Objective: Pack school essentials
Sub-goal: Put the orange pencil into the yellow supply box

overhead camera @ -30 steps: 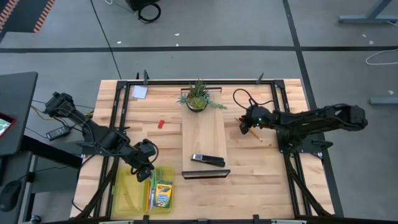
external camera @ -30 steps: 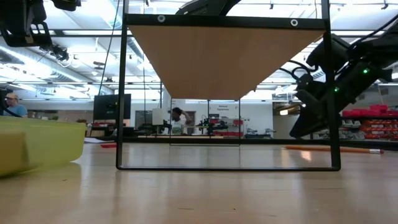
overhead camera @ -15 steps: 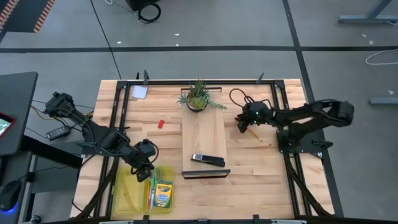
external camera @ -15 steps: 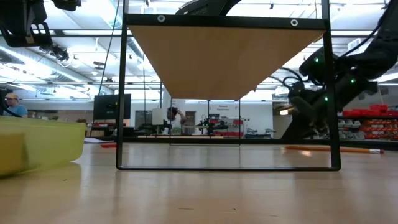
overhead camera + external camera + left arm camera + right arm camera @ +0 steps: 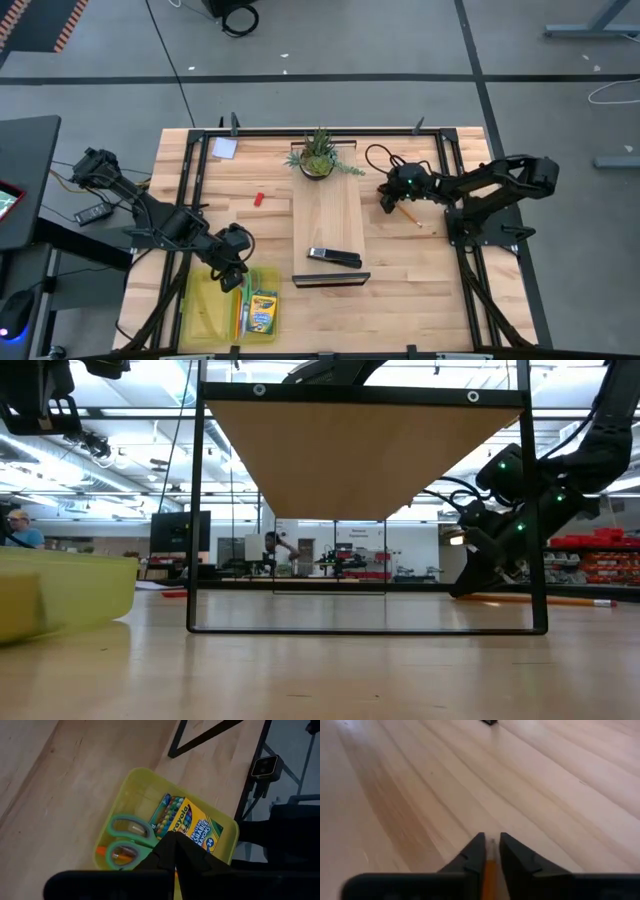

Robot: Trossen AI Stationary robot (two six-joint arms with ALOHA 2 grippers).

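A thin orange pencil (image 5: 410,215) lies on the table right of the wooden board; my right gripper (image 5: 386,198) has come down at the pencil's end nearer the board. Its tips (image 5: 462,590) are at table height. My left gripper (image 5: 232,262) hovers shut and empty over the yellow-green tray (image 5: 205,310). The tray holds the crayon box (image 5: 187,822), the green-handled scissors (image 5: 125,832) and an orange pen (image 5: 106,852). The red eraser (image 5: 258,199) and the pale note pad (image 5: 224,148) lie flat on the table's far left part. My right gripper has the pencil's end nearer the board (image 5: 490,870) between its two fingers, one finger (image 5: 474,854) on each side. The fingers slant down from the table's right side and lie along the pencil. The rest of the pencil (image 5: 545,600) lies on the table.
A wooden board on a black frame (image 5: 328,225) stands mid-table, with a black stapler-like bar (image 5: 333,257) on its near part. The potted plant (image 5: 318,157) sits at its far end. A black frame rail (image 5: 447,180) runs beside the right arm. Bare wood lies near the table's near right corner.
My right gripper has come down to the table and moved toward the table's left, onto the pencil's end, while its arm folded in. The pencil has stayed where it lay. The left arm has kept still.
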